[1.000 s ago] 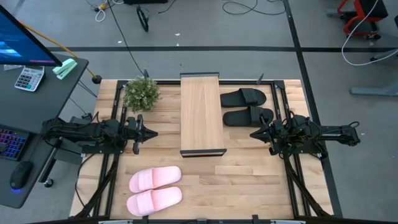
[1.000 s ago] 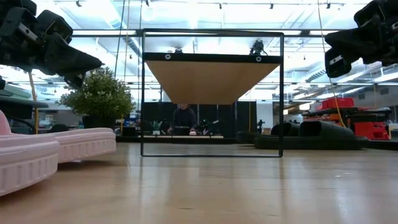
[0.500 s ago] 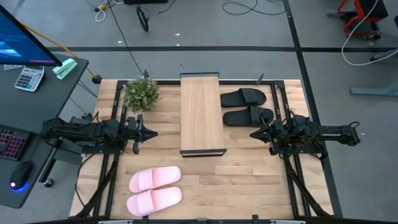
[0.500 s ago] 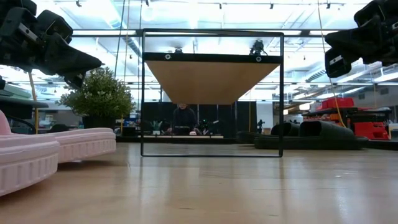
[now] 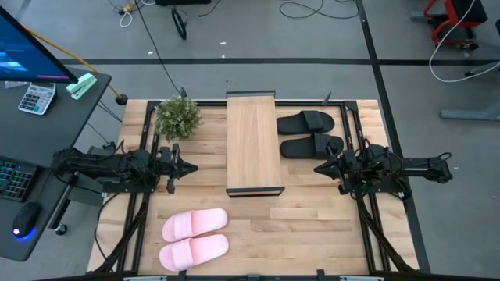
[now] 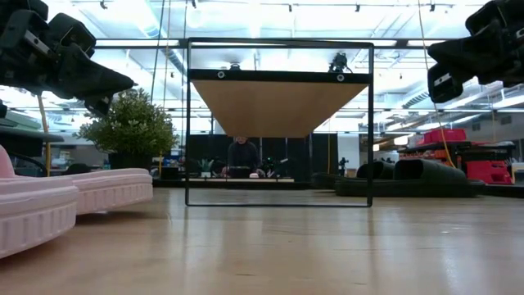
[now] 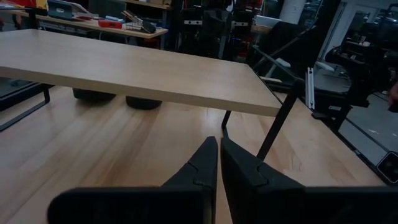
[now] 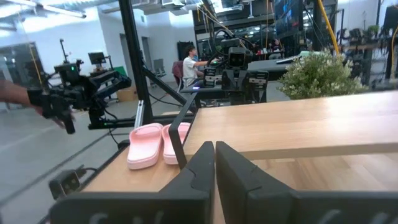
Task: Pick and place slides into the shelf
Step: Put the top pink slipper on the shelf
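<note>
The shelf (image 5: 253,143), a narrow wood-grain plank on a thin black frame, stands on its frame's feet in the middle of the table. Two pale pink slides (image 5: 195,237) lie sole-down side by side at the near left, also seen in the right wrist view (image 8: 155,143). Two black slides (image 5: 309,133) lie at the far right beside the shelf. My left gripper (image 5: 194,167) hovers left of the shelf, shut and holding nothing (image 7: 219,144). My right gripper (image 5: 316,167) hovers right of the shelf, shut and holding nothing (image 8: 214,148). Both point level toward the shelf.
A small potted plant (image 5: 177,117) stands at the far left of the table, close to the shelf. A desk with a keyboard and a calculator (image 5: 36,98) stands off the table's left edge. A person sits in the room beyond (image 6: 242,156). Bare wood lies along the near edge, right of the pink slides.
</note>
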`<state>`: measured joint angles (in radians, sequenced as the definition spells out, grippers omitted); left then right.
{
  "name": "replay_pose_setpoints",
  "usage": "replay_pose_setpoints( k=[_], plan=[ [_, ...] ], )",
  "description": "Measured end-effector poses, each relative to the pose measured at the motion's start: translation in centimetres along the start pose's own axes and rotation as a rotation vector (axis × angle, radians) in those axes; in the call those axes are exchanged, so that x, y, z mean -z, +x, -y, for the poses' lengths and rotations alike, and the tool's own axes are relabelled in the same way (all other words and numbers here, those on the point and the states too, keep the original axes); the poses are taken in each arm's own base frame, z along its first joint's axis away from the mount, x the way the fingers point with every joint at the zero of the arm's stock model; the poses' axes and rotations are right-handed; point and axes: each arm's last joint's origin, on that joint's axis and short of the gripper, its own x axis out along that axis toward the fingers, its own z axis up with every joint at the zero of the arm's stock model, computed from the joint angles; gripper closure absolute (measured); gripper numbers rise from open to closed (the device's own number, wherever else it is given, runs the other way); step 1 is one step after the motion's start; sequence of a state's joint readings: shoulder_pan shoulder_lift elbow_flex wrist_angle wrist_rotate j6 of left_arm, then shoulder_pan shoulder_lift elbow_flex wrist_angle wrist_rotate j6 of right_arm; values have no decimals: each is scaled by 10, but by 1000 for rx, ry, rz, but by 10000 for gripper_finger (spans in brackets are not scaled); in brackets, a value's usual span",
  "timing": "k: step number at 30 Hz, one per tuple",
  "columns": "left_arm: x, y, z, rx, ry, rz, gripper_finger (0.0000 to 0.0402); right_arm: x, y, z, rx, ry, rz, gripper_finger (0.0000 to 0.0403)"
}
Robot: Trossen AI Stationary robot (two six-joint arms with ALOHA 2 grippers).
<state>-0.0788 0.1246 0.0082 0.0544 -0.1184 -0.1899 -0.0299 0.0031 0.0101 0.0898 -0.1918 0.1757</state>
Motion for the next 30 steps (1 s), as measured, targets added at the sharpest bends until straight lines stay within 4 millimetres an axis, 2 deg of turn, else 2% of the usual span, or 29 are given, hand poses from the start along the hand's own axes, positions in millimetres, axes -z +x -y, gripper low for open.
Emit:
replay_pose_setpoints(
  k=[5,8,13,17,23,27,30],
  plan=[
    [0,0,0,0,69,1,371,-1,0,1,27,107,13,380],
    [-2,0,0,-13,94,22,367,-6,0,1,69,172,82,380],
    [-10,0,1,5,-47,102,368,-22,-3,1,114,167,262,380],
    [-21,-2,1,-24,-84,225,375,-32,-6,0,150,141,379,380],
    [-47,-12,3,-54,-74,504,383,-38,-8,1,196,189,473,380],
    [-73,-18,7,-77,32,554,383,-40,-7,1,195,246,473,380],
    [-95,-19,11,-106,105,573,384,-52,-7,-1,196,224,486,380]
  ],
)
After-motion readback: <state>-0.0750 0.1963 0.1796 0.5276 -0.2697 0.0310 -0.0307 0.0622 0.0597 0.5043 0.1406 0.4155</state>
